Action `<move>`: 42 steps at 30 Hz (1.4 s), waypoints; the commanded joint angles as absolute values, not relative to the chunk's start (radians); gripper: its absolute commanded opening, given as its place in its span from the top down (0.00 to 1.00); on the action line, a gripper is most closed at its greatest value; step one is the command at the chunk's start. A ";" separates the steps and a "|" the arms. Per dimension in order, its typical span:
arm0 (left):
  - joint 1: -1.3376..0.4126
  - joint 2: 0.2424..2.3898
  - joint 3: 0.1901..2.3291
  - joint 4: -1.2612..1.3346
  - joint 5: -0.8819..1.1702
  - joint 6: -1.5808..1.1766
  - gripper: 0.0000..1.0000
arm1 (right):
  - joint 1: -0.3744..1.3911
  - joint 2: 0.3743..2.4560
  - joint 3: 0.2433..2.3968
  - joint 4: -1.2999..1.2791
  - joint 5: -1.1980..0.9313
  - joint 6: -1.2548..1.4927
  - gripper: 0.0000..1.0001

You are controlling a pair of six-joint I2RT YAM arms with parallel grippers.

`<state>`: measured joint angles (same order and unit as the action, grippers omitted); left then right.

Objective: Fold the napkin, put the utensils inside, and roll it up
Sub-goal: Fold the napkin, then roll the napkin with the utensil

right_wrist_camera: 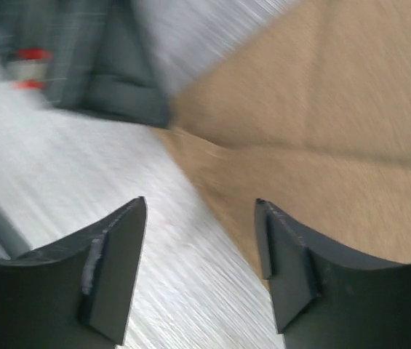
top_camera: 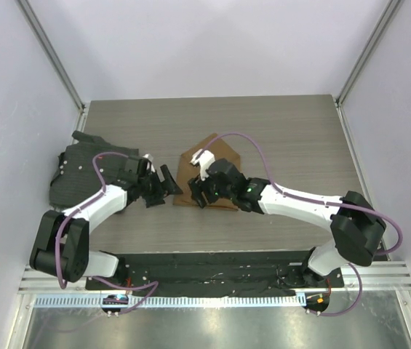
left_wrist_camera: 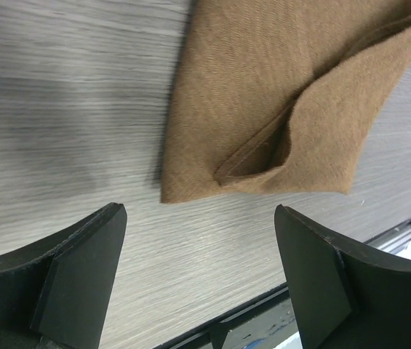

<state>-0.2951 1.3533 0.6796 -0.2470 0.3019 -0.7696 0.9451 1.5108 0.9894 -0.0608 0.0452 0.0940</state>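
Note:
The tan-brown napkin lies folded near the middle of the table, one layer lapped over another with a loose pocket at its near corner. My left gripper hovers just left of that corner, open and empty, with bare table between its fingers. My right gripper is over the napkin's front-left edge, also open with nothing in it. Its right finger is above the cloth, and this view is blurred. The utensils are out of view.
A dark grey-black textured mat lies crumpled at the table's left side, under the left arm. The black front rail runs along the near edge. Side walls close in on both sides. The left gripper's dark body shows in the right wrist view.

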 commanded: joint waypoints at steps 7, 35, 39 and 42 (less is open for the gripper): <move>-0.336 1.427 0.707 -0.179 0.287 -0.752 0.11 | 0.824 1.532 0.919 -0.129 0.015 0.267 0.51; -0.364 1.503 0.706 -0.130 0.282 -0.749 0.18 | 0.824 1.723 0.933 -0.052 -0.071 0.275 0.62; -0.368 1.512 0.701 -0.129 0.287 -0.749 0.29 | 0.825 1.733 0.939 -0.052 -0.069 0.275 0.63; -0.371 1.525 0.696 -0.126 0.287 -0.750 0.35 | 0.825 1.736 0.940 -0.051 -0.069 0.278 0.63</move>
<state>-0.3614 1.4967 0.6991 -0.1406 0.2886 -0.7654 0.8207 1.7142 0.9184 -0.0731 -0.0582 0.2657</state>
